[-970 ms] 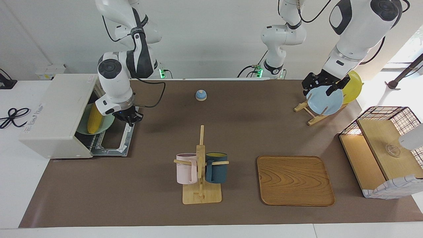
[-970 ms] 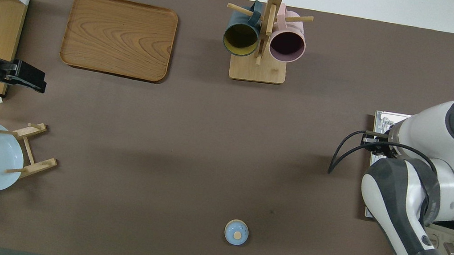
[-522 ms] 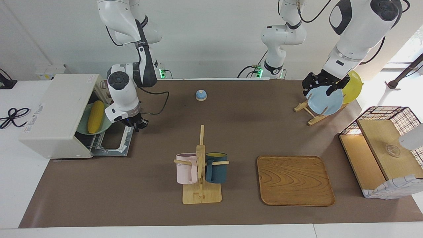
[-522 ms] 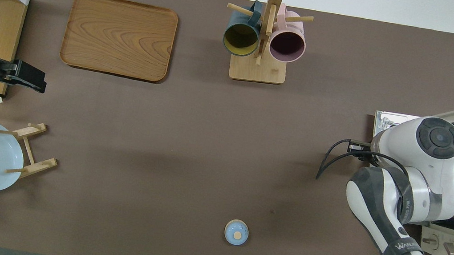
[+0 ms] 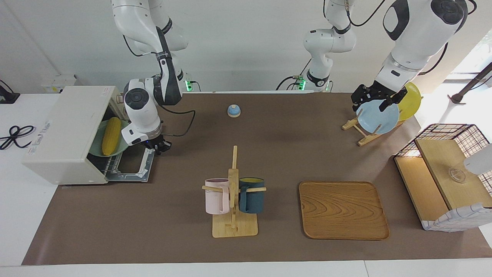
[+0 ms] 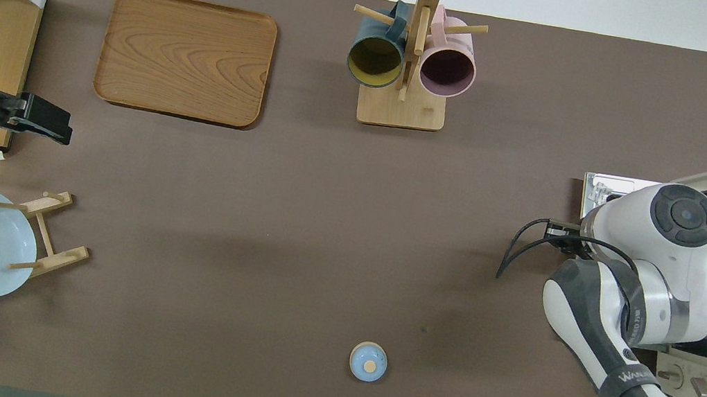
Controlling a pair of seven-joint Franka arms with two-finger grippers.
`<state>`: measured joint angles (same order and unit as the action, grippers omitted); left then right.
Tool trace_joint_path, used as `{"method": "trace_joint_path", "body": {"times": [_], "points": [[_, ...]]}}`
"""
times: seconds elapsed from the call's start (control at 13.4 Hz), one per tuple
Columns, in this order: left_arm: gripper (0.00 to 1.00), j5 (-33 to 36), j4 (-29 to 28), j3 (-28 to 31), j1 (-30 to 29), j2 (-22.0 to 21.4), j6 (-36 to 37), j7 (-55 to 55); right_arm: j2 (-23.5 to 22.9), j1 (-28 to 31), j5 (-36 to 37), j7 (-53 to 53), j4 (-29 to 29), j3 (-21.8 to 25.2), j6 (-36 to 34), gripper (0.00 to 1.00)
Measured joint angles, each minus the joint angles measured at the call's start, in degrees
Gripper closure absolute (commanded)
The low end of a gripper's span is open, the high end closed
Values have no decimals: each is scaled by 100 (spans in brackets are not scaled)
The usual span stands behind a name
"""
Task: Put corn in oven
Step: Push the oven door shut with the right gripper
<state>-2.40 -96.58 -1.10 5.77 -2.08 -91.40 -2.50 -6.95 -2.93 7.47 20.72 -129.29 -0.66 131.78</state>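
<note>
One smooth, stiff corn (image 5: 110, 135) lies on a plate in the oven (image 5: 65, 134) at your bench's right-arm edge; grip mid-cob; the left gripper is open; I cannot tell the right one's state.

No readable text or labels
</note>
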Motion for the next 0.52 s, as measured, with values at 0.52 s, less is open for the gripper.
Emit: {"method": "trace_joint_path", "body": {"times": [0.52], "points": [[0,0,0,0,0,0,0,0,2,6,356,-92,-65,-32,39,100]]}}
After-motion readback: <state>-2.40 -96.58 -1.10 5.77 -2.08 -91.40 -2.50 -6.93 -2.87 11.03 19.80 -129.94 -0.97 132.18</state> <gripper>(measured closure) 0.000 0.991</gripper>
